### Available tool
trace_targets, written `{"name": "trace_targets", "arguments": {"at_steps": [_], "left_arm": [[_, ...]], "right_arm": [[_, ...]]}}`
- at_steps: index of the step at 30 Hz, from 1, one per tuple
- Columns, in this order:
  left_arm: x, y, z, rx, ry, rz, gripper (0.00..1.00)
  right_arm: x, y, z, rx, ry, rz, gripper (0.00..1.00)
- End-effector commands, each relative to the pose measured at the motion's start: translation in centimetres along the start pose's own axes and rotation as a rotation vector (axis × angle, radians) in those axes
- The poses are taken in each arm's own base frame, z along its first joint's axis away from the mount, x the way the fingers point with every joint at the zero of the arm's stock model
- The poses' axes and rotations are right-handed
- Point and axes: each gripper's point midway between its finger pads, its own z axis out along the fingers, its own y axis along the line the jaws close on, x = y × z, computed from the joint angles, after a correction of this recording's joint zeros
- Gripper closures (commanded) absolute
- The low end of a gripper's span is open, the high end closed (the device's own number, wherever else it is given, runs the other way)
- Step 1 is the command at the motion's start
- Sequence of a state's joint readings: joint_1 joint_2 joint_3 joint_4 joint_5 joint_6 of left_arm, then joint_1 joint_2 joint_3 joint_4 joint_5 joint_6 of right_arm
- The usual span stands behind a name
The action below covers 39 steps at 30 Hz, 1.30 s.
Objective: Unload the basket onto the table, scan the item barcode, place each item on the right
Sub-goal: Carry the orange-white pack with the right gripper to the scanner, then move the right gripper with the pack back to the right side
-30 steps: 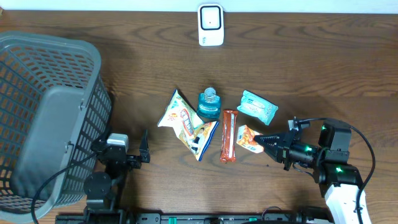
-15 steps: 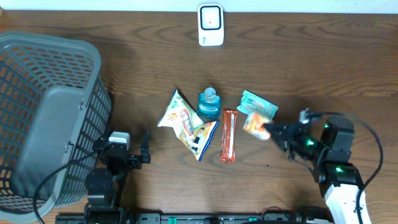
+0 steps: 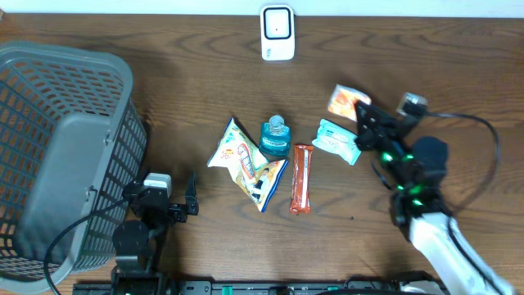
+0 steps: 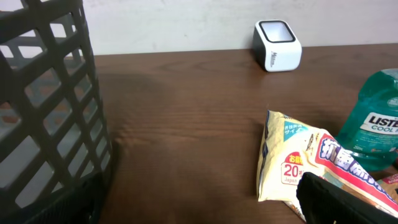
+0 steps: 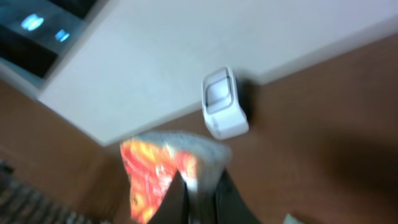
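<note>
1. The right pincer [image 3: 361, 112] squeezes the orange snack packet [image 3: 343, 99] tight, up off the desk [image 3: 164, 82].
2. The white scanner [image 3: 277, 33] stands well apart (at the back edge).
3. A teal pack [image 3: 338, 140], bottle [image 3: 276, 135], red bar [image 3: 301, 178] and yellow bag [image 3: 241, 160] lie nearby.
4. The left pincer [image 3: 191, 195] gapes wide, empty, beside the grey basket [image 3: 49, 98].

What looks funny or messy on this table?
Nothing looks spilled, torn or broken. The one thing lifted away from the group is the small orange packet. It is pinched in the right gripper, with the white scanner ahead of it, so it is being carried, not misplaced.
</note>
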<state>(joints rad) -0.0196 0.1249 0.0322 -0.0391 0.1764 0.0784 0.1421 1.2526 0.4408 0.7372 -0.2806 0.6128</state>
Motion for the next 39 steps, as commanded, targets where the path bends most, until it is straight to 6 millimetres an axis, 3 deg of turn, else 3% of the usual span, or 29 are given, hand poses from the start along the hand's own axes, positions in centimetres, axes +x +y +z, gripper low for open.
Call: {"name": "trace_targets", "arguments": {"at_steps": [1,5,10,19,24,31,39], "left_arm": [[1.7,0.1,0.2,-0.003,0.041,-0.009,0.02],[1.7,0.1,0.2,-0.003,0.041,-0.009,0.02],[1.7,0.1,0.2,-0.003,0.041,-0.009,0.02],[1.7,0.1,0.2,-0.003,0.041,-0.009,0.02],[1.7,0.1,0.2,-0.003,0.041,-0.009,0.02],[1.7,0.1,0.2,-0.003,0.041,-0.009,0.02],[1.7,0.1,0.2,-0.003,0.041,-0.009,0.02]], "right_arm": [[1.2,-1.1,2.2,0.061,-0.057,-0.15,0.99],[1.9,0.6,5.3,-0.038,-0.157,-0.255,0.99],[3.9,0.4,11.6,-0.075,-0.144,-0.281,0.99],[4.6,1.1,23.2,-0.09,-0.125,-0.488,0.99],[4.2,1.2,28.0,-0.079,-0.109,-0.591,0.99],[4.0,0.5,31.7,-0.07,-0.101,-0.591,0.99],[4.1,-0.6,32.1,-0.022,-0.098,-0.588,0.99]]}}
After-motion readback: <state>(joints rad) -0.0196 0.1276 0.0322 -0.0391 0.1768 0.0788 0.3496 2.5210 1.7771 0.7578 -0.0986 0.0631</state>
